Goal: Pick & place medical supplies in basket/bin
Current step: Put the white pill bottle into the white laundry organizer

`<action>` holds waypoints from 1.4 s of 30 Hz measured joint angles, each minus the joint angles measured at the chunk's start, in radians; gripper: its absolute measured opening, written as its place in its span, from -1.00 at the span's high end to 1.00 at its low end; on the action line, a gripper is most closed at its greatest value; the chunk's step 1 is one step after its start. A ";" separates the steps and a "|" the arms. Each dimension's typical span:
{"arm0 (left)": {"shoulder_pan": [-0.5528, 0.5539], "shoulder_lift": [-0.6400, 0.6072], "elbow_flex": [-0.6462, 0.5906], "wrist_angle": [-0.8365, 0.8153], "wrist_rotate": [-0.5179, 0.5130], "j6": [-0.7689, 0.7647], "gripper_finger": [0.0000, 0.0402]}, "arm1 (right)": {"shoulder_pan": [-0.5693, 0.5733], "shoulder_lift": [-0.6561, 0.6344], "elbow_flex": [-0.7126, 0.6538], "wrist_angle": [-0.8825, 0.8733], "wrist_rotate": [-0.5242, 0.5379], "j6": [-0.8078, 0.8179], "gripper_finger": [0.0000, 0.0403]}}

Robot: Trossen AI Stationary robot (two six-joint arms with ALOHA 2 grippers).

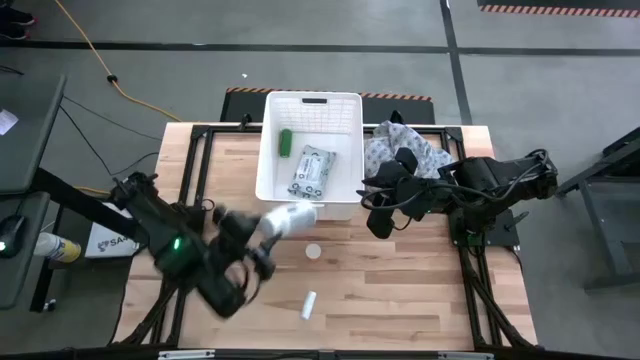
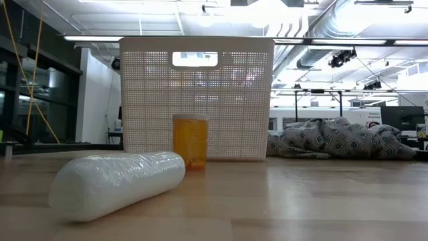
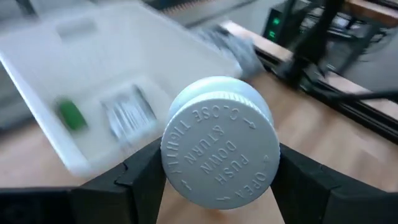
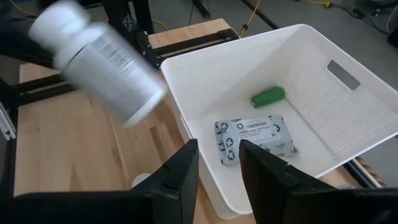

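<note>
The white lattice bin [image 1: 268, 150] stands at the table's far middle and holds a green cylinder [image 1: 285, 142] and the grey-green wipes packet [image 1: 311, 172]; both also show in the right wrist view, the cylinder [image 4: 268, 97] and the packet [image 4: 254, 138]. My left gripper [image 1: 264, 228] is shut on a white bottle [image 1: 292, 217] just before the bin's near wall. My right gripper [image 1: 377, 218] is open and empty at the bin's near right corner. An orange bottle [image 2: 190, 142] stands upright on the table before the bin. A small white tube [image 1: 309, 304] lies on its side near the front edge. My left gripper pinches the white bottle between its two fingers [image 3: 144, 175], one on either side of the body just behind the cap [image 3: 221, 149]. The cap end points back at the wrist and the body sticks out ahead toward the bin. The bottle lies tilted, lifted clear of the table.
The grey patterned cloth [image 1: 405, 150] lies heaped against the bin's right side, beside my right arm. Bare wood shows between the orange bottle's white cap [image 1: 314, 251] and the tube. Black frame rails [image 1: 200, 150] run along the table's edges.
</note>
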 joint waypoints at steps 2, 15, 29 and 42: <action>0.074 -0.003 0.051 -0.001 -0.006 0.126 -0.39 | 0.000 0.000 0.000 0.000 -0.001 -0.015 0.46; 0.506 -0.002 0.193 0.043 0.066 0.619 -0.42 | 0.000 -0.026 0.000 0.000 0.156 -0.201 0.46; 0.835 -0.001 0.193 0.311 0.245 0.995 -0.43 | 0.000 -0.069 0.000 -0.001 0.330 -0.395 0.46; 0.984 0.031 0.191 0.433 0.419 1.116 -0.43 | 0.000 -0.069 0.000 -0.018 0.395 -0.486 0.46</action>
